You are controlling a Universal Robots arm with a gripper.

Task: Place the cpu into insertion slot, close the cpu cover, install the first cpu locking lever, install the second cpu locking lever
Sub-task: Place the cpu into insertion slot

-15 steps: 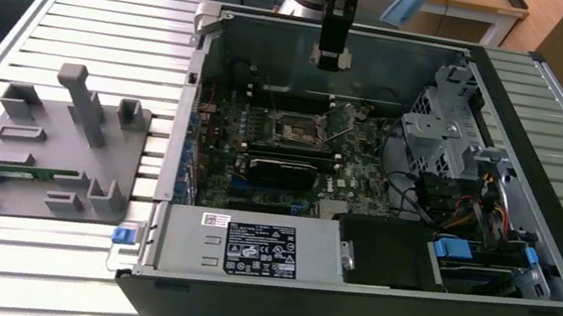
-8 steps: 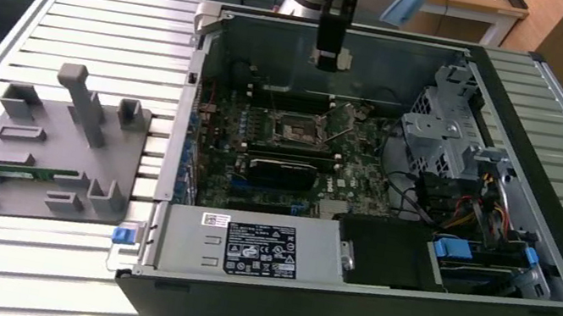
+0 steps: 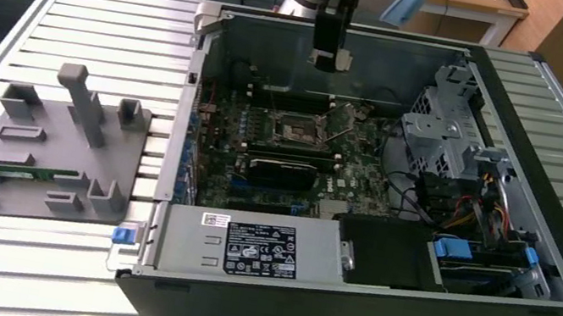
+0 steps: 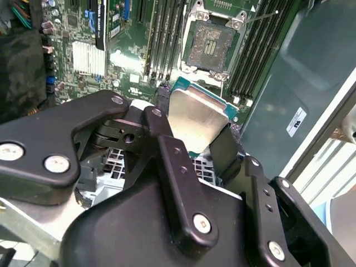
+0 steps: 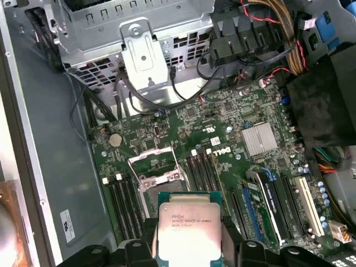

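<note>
My gripper [image 3: 331,59] hangs above the back of the open computer case, shut on the cpu. In both wrist views the cpu [image 4: 196,117] [image 5: 189,225], a square chip with a silver-grey top and green edge, sits clamped between the two black fingers [image 4: 161,125]. The insertion slot [image 4: 210,47] [image 5: 153,167] [image 3: 298,131] lies on the green board below and just ahead of the held chip, its pin field uncovered inside a silver rim. A thin locking lever [image 4: 267,16] sticks out beside it. The cpu cover stands open at the socket's rim.
Black memory slots [image 4: 164,39] run along both sides of the socket. A black card [image 3: 282,171] lies nearer the front. The drive cage [image 3: 439,137] with cables and the power supply [image 3: 249,247] fill the case. A grey fixture [image 3: 53,154] stands on the slatted table [image 3: 122,20].
</note>
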